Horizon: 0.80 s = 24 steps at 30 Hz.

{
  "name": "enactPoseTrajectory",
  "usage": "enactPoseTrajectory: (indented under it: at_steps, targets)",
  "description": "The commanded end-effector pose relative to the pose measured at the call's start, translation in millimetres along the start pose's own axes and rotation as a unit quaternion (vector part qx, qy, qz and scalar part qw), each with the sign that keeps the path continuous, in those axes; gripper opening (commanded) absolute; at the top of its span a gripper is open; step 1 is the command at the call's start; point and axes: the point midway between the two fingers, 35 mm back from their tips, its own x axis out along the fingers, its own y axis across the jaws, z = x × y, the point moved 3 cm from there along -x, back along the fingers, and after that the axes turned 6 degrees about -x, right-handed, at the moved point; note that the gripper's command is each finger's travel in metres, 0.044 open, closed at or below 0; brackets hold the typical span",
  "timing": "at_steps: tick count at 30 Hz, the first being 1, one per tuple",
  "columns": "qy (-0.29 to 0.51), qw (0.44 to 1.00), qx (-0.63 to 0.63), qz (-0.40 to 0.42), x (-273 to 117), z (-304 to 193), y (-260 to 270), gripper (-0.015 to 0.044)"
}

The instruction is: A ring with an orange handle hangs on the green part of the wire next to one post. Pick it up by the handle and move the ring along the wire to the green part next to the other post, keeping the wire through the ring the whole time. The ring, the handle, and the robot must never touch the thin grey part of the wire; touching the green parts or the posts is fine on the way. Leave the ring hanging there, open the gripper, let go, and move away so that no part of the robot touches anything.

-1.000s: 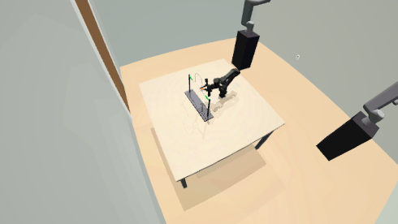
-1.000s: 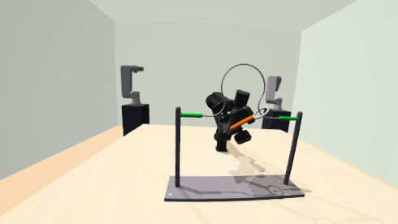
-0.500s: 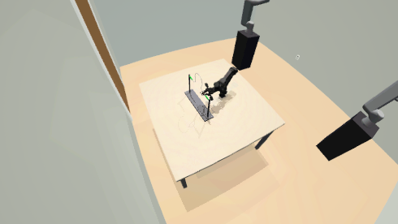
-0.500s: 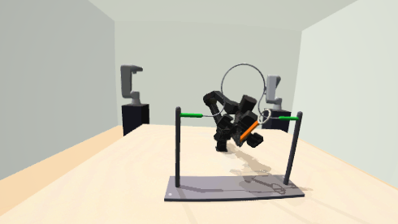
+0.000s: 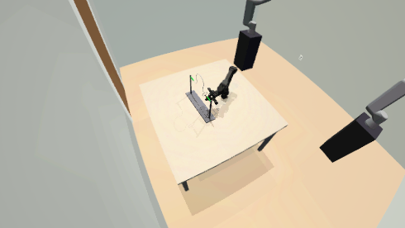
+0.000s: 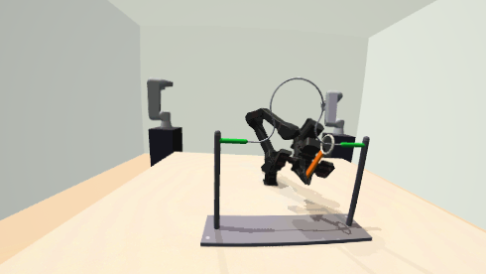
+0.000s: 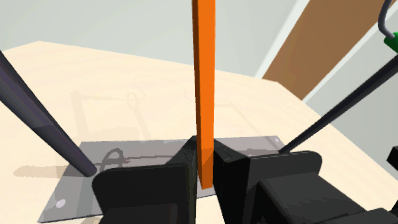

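The ring (image 6: 333, 144) encircles the grey wire (image 6: 298, 78) (image 7: 382, 20) just left of the right green part (image 6: 353, 145) in the exterior view. Whether it touches the wire is too small to tell. Its orange handle (image 6: 314, 164) (image 7: 205, 90) slants down and left from the ring. My gripper (image 6: 308, 174) (image 7: 199, 139) is shut on the handle near its lower end, below the wire. The other green part (image 6: 233, 141) (image 7: 392, 42) is beside the left post (image 6: 216, 184) in the exterior view. The ring is outside the wrist view.
The right post (image 6: 358, 181) stands close to the ring. Both posts rise from a grey base plate (image 6: 278, 235) (image 7: 150, 147) on the table (image 5: 231, 136). The wire's large loop rises above and left of the ring, close to my arm in the exterior view.
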Motion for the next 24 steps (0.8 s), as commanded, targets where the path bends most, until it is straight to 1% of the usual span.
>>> enactPoseTrajectory:
  at_steps: [1,11,24]
  targets:
    - [0.001,0.999,0.03,0.013,-2,3,10,-0.015]
    - [0.002,0.997,0.064,0.032,-5,7,27,-0.015]
    - [0.002,0.996,0.077,0.038,-9,11,43,-0.015]
